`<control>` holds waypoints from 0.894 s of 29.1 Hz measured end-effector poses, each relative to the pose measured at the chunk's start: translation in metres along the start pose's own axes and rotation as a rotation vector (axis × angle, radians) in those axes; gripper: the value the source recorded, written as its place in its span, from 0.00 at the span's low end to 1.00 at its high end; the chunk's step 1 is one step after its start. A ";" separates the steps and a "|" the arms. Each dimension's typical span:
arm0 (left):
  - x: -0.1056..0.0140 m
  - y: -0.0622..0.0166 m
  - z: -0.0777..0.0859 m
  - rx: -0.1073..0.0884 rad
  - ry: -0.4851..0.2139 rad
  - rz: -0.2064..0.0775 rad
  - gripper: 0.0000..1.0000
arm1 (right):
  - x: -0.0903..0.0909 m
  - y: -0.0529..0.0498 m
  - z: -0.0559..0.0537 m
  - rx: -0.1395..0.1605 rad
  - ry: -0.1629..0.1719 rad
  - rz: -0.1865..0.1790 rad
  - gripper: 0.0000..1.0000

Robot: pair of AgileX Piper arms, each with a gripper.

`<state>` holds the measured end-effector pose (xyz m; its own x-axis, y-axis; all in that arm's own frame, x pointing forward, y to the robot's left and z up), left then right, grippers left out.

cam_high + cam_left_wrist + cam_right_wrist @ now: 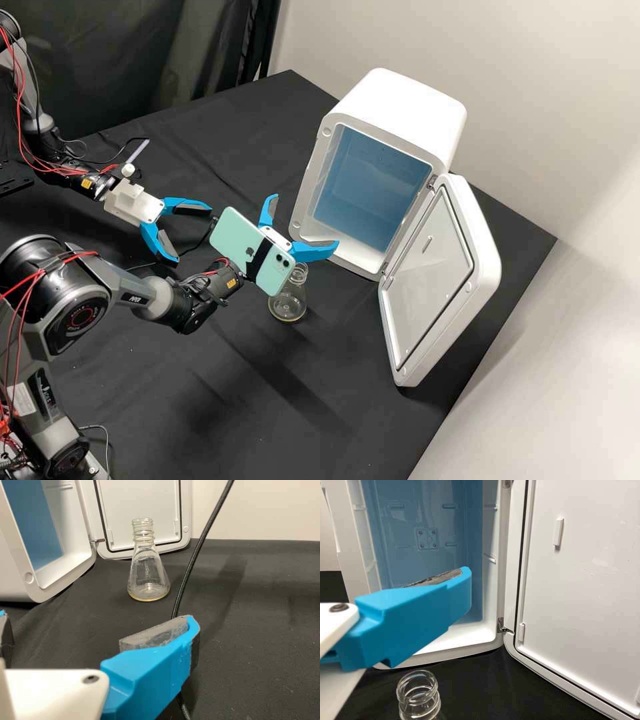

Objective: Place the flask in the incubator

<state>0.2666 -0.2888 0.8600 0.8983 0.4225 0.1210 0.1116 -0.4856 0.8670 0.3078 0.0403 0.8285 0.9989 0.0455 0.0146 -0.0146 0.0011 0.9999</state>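
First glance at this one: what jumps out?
The white incubator stands at the right of the black bench, its door swung wide on a blue interior. In front of it the clear flask stands upright, with the right gripper open just above it.

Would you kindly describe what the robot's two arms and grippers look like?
The left arm and right arm are dark grey with rounded joints and thin red cables. The left gripper and right gripper have white bodies and bright blue fingers, grey-padded. A mint-green phone is black-strapped to the right wrist.
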 end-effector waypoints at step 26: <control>0.000 -0.0008 0.003 0.002 -0.009 -0.004 1.00 | -0.007 -0.004 0.003 0.005 0.010 0.002 1.00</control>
<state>0.2680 -0.2906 0.8580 0.9016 0.4176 0.1128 0.1164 -0.4854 0.8665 0.3006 0.0368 0.8242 0.9983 0.0554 0.0165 -0.0163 -0.0040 0.9999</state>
